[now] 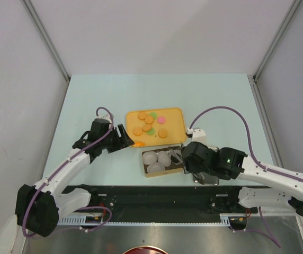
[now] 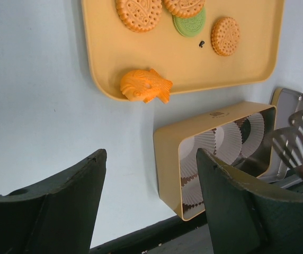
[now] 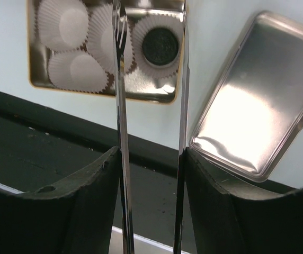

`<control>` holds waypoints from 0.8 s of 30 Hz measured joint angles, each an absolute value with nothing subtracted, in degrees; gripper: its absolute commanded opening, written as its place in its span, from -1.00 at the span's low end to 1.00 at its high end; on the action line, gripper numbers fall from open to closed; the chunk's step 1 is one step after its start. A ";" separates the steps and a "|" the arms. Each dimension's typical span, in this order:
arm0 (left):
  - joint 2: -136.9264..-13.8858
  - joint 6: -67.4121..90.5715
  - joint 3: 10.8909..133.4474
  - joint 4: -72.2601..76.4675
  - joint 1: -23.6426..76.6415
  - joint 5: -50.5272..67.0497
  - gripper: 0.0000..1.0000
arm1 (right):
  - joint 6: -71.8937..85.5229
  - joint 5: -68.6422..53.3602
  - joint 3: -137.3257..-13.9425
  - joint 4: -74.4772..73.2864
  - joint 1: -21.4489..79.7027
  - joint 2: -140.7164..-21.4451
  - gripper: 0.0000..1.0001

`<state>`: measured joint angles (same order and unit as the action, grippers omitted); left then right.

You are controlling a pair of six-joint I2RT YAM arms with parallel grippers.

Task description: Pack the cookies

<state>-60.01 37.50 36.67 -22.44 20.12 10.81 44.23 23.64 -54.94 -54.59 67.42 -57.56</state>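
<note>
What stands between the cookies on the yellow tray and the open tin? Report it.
Nothing visible does. The cookies lie uncovered on the tray, the tin beside it is open, and its lid lies off to the side. Only the tongs in the right pincer hang over the tin.

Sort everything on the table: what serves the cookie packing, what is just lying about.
For the job: cookies, yellow tray, tin, paper cups, black cookie in a cup, tongs in the right gripper.
Lying about: tin lid beside the tin, orange fish-shaped piece at the tray's edge.
</note>
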 measured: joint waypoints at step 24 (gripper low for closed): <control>-60.10 36.95 36.67 -23.24 20.12 10.85 0.49 | 23.68 9.78 -70.43 -34.30 44.80 -89.41 0.10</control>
